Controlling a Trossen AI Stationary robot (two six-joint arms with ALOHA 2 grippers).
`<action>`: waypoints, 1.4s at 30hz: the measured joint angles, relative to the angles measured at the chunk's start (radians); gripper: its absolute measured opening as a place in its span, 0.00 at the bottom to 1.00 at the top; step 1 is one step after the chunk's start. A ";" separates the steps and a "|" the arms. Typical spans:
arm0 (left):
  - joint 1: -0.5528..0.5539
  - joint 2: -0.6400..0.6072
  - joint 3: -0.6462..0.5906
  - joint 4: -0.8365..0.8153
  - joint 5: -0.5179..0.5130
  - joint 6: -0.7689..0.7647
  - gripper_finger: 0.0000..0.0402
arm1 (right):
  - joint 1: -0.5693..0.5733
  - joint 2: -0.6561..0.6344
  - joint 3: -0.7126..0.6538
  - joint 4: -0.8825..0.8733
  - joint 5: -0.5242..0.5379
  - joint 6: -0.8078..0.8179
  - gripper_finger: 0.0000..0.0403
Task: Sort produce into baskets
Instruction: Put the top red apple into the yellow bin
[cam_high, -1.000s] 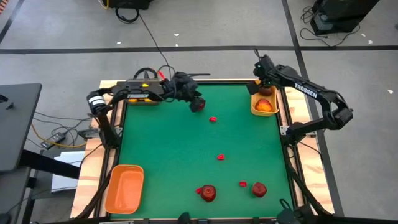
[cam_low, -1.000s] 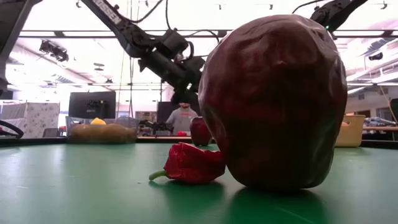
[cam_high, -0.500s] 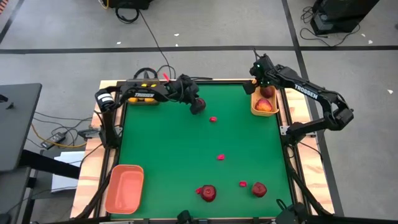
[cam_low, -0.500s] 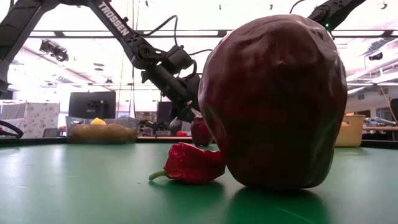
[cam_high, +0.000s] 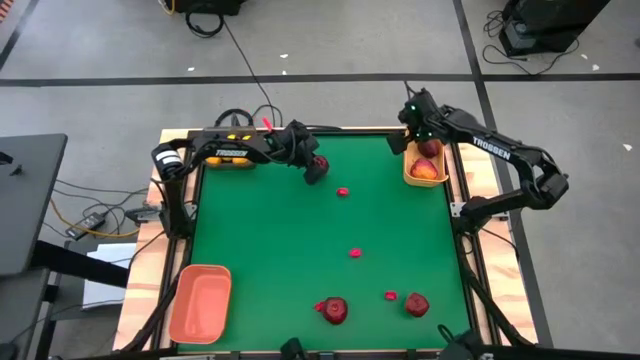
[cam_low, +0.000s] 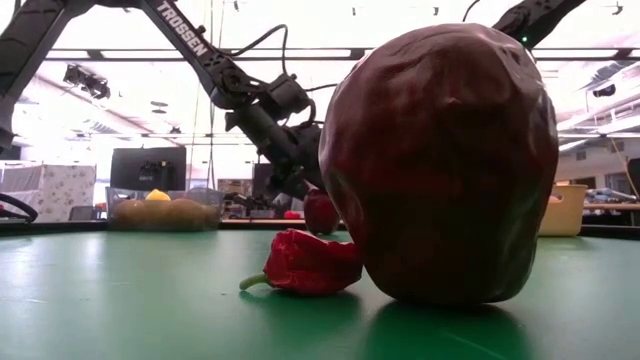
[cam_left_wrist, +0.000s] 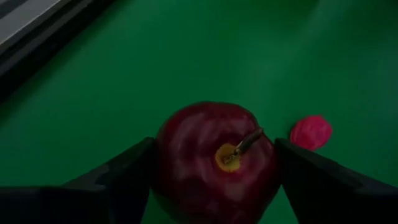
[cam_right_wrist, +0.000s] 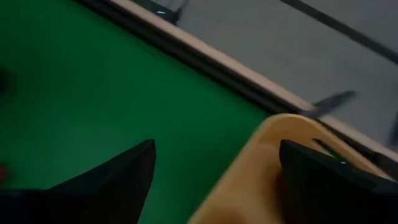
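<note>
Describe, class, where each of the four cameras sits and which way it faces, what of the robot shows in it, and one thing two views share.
High view: above, straight down on the green table; both arms show.
Low view: table height, level across; a big dark red fruit fills it, arms above.
Left wrist view: past the left gripper, its fingers around an apple.
Right wrist view: right gripper over the yellow basket.
Shared: that apple also shows from above.

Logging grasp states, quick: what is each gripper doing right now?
Left gripper: jaws closed on a dark red apple, near the table's far edge.
Right gripper: jaws open, empty, above the yellow basket.
</note>
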 joint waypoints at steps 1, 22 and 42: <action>0.000 -0.003 0.000 -0.003 0.000 -0.021 0.76 | 0.010 0.000 0.000 0.006 -0.024 0.007 0.87; -0.010 -0.382 0.044 -0.006 0.330 -0.092 0.76 | 0.343 0.000 0.000 0.696 -0.477 0.243 0.81; -0.052 -0.471 0.043 0.000 0.458 -0.285 0.77 | 0.545 0.000 0.000 0.974 -0.285 0.303 0.81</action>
